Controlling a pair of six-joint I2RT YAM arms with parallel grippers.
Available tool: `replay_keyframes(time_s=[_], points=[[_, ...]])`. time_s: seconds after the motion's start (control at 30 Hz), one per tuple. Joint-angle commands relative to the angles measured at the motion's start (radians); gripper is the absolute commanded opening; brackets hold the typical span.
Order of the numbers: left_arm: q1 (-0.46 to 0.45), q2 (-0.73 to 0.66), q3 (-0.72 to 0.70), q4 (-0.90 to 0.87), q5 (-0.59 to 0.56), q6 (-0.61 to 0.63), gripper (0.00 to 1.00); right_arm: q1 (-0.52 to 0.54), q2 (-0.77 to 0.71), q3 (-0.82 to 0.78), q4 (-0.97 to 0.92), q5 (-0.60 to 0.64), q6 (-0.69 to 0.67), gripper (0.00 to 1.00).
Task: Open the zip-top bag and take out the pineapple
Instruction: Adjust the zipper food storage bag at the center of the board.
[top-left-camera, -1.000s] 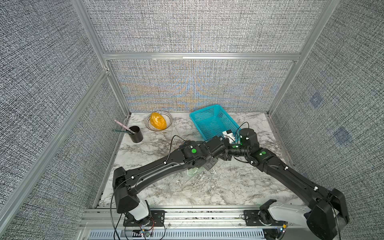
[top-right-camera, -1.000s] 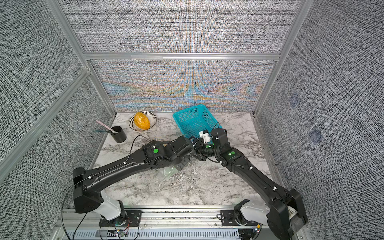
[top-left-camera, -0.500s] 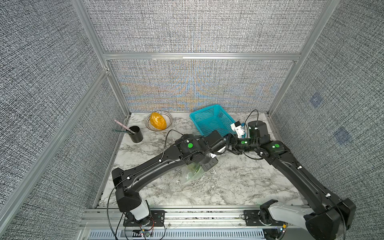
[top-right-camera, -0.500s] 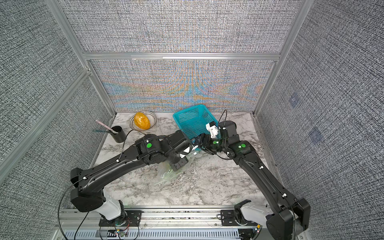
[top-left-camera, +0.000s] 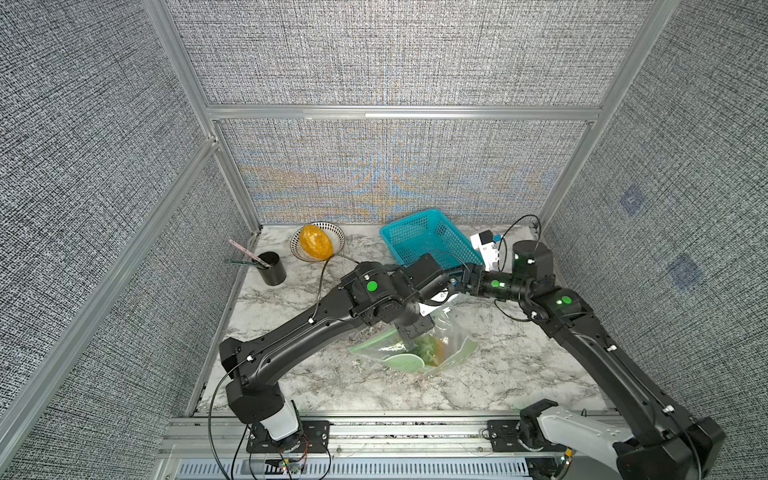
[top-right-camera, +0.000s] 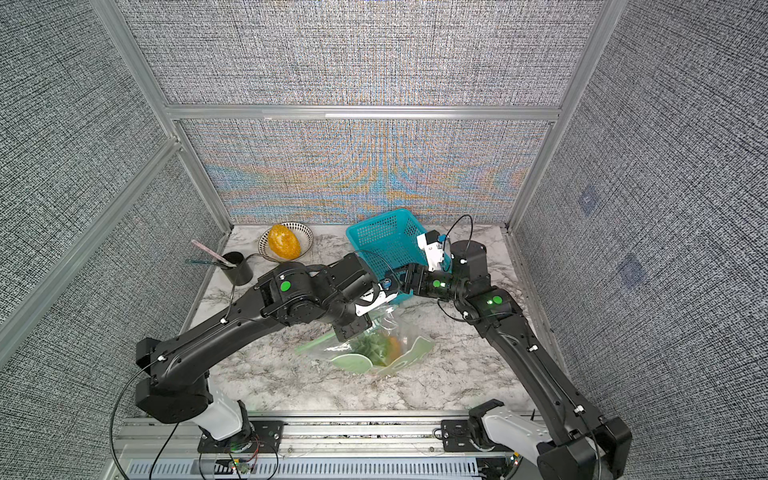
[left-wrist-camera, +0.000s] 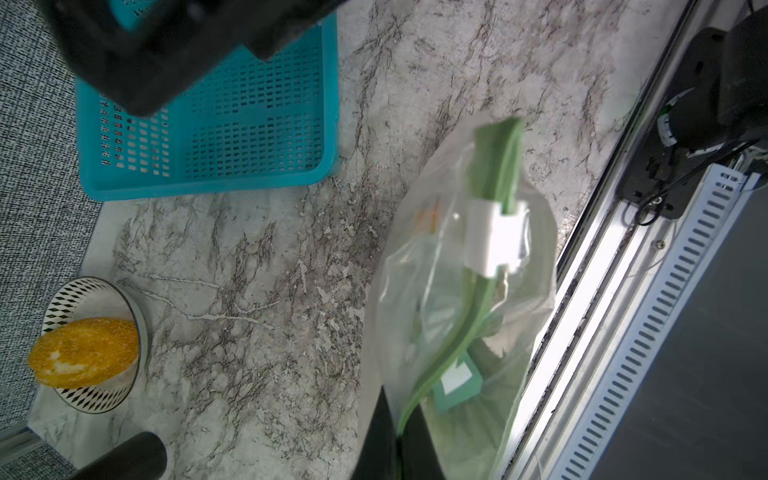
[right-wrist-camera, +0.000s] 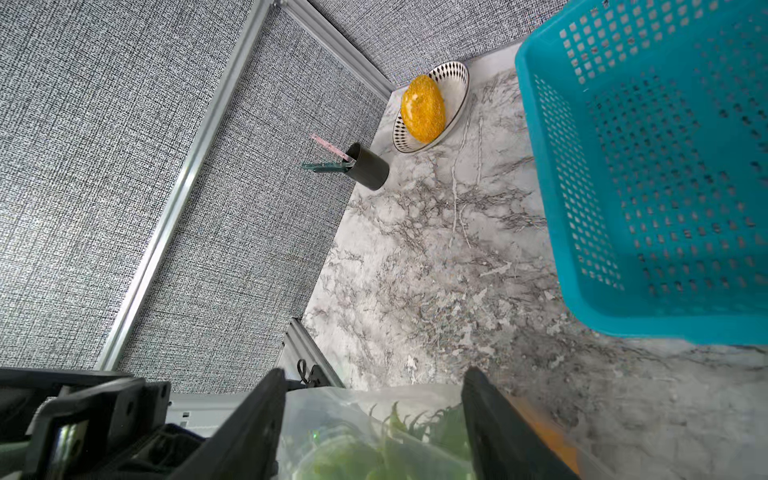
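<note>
Opening is the step in hand. The clear crinkly zip-top bag (top-left-camera: 399, 359) hangs at lower centre of both top views over the marble worktop (top-left-camera: 519, 374), its green zip strip (left-wrist-camera: 478, 299) clamped in the closed left hand (left-wrist-camera: 399, 449). The bumpy orange pineapple (top-right-camera: 392, 345) sits inside. The right hand (right-wrist-camera: 374, 415), jaws spread, likely needs to pinch the free lip next and pull.

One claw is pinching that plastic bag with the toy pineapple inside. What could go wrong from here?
1. The left gripper holds the zip-top bag only by its green zip strip. With the pineapple weighing inside, the strip might slip free.
2. The right gripper is open around crinkly plastic, so closing could catch film rather than the fruit.
3. Both grippers work close together beside the blue basket, so a bump seems possible.
</note>
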Motion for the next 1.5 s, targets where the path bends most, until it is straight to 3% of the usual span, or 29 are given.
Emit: replay_keyframes(time_s=[0.0, 0.23, 0.57, 0.83, 1.47], points=[[0.006, -0.017, -0.039, 0.037, -0.033, 0.023, 0.01, -0.011, -0.016, -0.046, 0.129, -0.045, -0.014, 0.66], [0.036, -0.009, -0.038, 0.099, -0.006, 0.026, 0.03, -0.069, -0.084, -0.142, 0.211, -0.126, -0.034, 0.66], [0.041, 0.043, 0.033, 0.09, 0.304, 0.026, 0.1, -0.082, -0.106, -0.172, 0.312, -0.232, -0.002, 0.66], [0.117, 0.054, 0.024, 0.13, 0.514, 0.0, 0.13, -0.131, -0.169, -0.216, 0.306, -0.271, -0.002, 0.66], [0.27, 0.022, -0.108, 0.224, 0.825, -0.054, 0.13, -0.203, -0.291, -0.304, 0.284, -0.368, 0.03, 0.65]])
